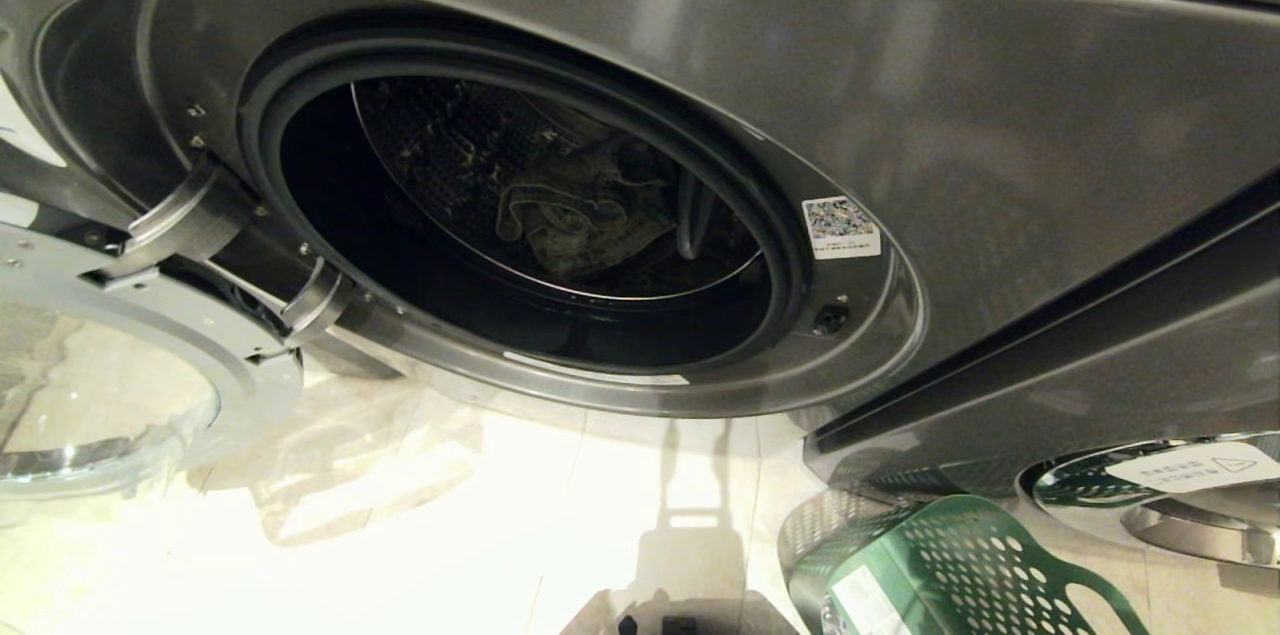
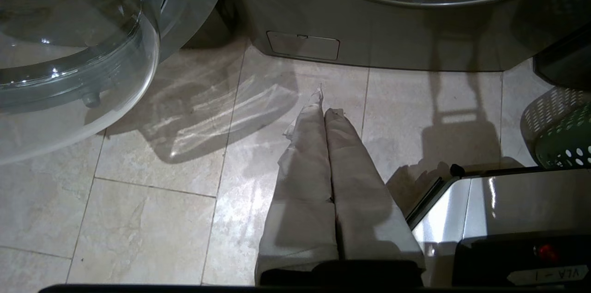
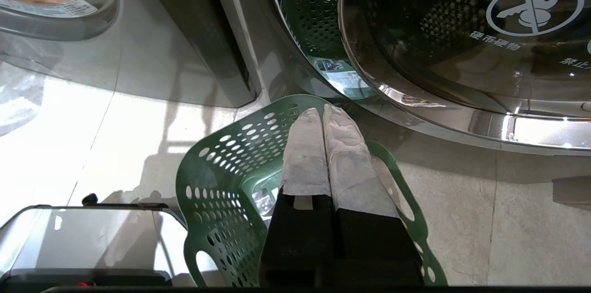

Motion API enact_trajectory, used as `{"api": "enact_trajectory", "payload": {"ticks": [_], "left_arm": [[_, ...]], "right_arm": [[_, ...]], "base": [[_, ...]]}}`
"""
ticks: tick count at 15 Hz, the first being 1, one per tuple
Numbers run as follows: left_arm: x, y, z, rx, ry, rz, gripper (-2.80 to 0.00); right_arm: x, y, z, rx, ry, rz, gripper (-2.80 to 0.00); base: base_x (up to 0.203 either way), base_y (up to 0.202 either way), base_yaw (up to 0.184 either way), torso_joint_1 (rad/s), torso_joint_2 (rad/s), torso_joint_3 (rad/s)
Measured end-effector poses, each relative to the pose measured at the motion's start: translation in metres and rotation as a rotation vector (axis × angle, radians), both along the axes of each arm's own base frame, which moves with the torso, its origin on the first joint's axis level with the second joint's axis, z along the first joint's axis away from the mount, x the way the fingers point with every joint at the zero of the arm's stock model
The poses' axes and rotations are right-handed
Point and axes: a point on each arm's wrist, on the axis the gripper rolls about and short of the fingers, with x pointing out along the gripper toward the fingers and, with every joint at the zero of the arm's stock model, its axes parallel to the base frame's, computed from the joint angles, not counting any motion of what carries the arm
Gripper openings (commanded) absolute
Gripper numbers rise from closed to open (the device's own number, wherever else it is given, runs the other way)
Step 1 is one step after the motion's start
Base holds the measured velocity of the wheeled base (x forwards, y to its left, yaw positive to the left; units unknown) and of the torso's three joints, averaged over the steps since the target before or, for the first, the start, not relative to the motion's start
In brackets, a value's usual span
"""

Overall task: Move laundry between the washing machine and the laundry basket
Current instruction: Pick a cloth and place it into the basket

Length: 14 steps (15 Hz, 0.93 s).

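Our left gripper hangs above the tiled floor, cloth-wrapped fingers pressed together and empty. Our right gripper, likewise closed, hovers over the green laundry basket. Crumpled laundry lies inside the open washing machine drum.

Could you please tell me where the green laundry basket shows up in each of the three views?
Head view: green laundry basket at the bottom right, on the floor.
Left wrist view: only its perforated edge at the right border.
Right wrist view: centre bottom, beneath the right hand.
Shared landmark: the tiled floor.
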Motion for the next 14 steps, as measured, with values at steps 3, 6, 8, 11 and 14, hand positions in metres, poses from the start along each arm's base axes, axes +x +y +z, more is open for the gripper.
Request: {"api": "enact_trajectory", "payload": {"ticks": [3, 6, 8, 11, 14], "left_arm": [[-0.0024, 0.0001, -0.0009, -0.010, -0.031, 0.001, -2.80], [-0.0031, 0.0001, -0.0012, -0.010, -0.038, 0.001, -2.80], [-0.0032, 0.0001, -0.0013, -0.009, -0.039, 0.001, -2.80], [-0.0033, 0.0001, -0.0013, -0.009, -0.039, 0.003, -2.80], [-0.0034, 0.0002, -0.0012, -0.009, -0.040, 0.007, -2.80]], "right_arm": [[0.0000, 0.0000, 0.0000, 0.000, 0.000, 0.000, -2.80], [0.0000, 0.0000, 0.0000, -0.001, 0.000, 0.001, -2.80], [0.0000, 0.0000, 0.0000, -0.007, 0.000, 0.001, -2.80], [0.0000, 0.0001, 0.0000, -0.013, 0.000, 0.004, -2.80], [0.0000, 0.0001, 0.0000, -0.013, 0.000, 0.003, -2.80]], "base": [[0.000, 0.000, 0.000, 0.000, 0.00, 0.000], [0.000, 0.000, 0.000, 0.000, 0.00, 0.000], [0.000, 0.000, 0.000, 0.000, 0.00, 0.000], [0.000, 0.000, 0.000, 0.000, 0.00, 0.000], [0.000, 0.000, 0.000, 0.000, 0.00, 0.000]]}}
